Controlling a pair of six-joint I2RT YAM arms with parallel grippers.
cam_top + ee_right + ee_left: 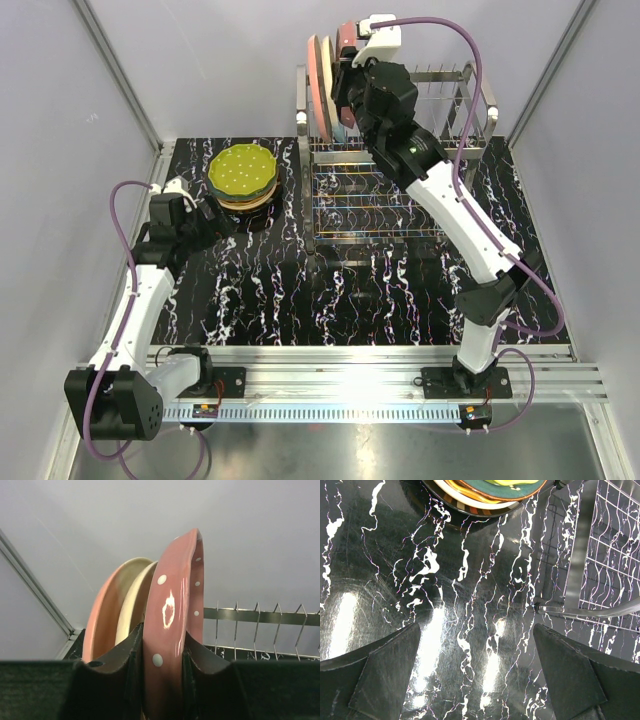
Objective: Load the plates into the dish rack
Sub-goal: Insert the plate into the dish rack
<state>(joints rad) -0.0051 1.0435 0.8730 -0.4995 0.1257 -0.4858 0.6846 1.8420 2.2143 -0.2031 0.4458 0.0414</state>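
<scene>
My right gripper (350, 72) is shut on the rim of a dotted pink plate (172, 600), held upright on edge above the left end of the dish rack (400, 170). In the right wrist view both fingers (132, 650) press its rim. Just left of it a pink and a cream plate (107, 615) stand upright in the rack (260, 615), also seen from above (318, 85). A stack of plates (243, 177) with a dotted green one on top lies flat left of the rack. My left gripper (215, 215) hovers open and empty (477, 670) just in front of that stack (490, 492).
The rack's tubular leg and wire shelf (600, 555) lie close to the right of the left gripper. White enclosure walls (120, 80) surround the black marbled table (300, 290). The rack's row of tines to the right of the standing plates holds nothing.
</scene>
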